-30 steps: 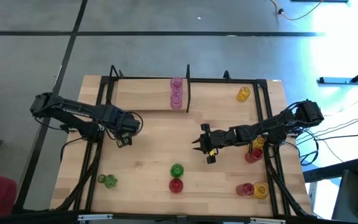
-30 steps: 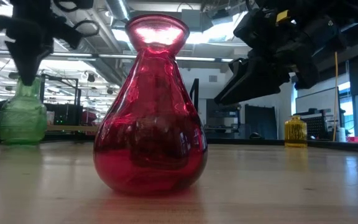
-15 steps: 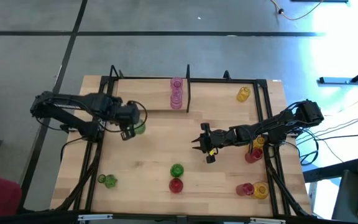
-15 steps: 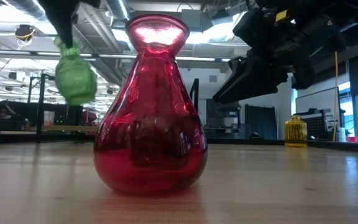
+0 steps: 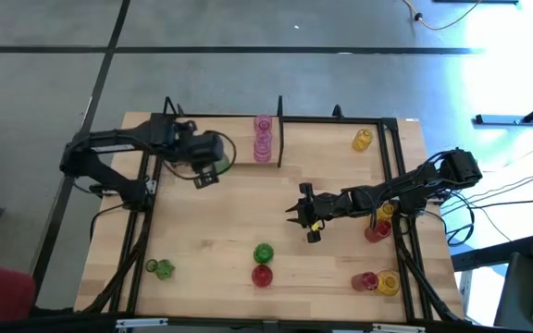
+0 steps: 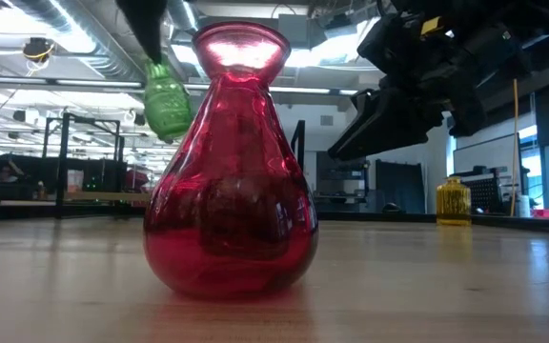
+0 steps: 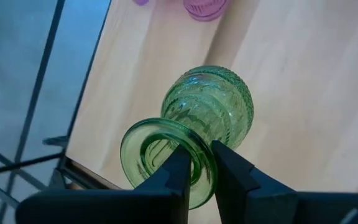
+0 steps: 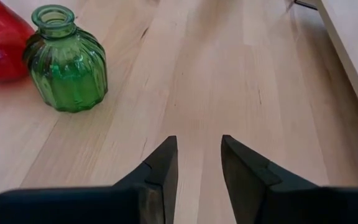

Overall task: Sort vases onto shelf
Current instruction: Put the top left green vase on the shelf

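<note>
Clamped on its rim, left gripper [image 7: 199,168] dangles green vase [image 7: 213,109] tilted, base-down.

No text, label or number can be read anywhere.

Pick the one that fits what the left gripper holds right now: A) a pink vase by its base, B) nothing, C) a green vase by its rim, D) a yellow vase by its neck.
C: the left gripper is shut on the rim of a green vase, lifted off the table near the shelf.

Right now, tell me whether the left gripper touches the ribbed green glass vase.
Touching. The left wrist view shows the left gripper pinching the flared rim of the green vase.
</note>
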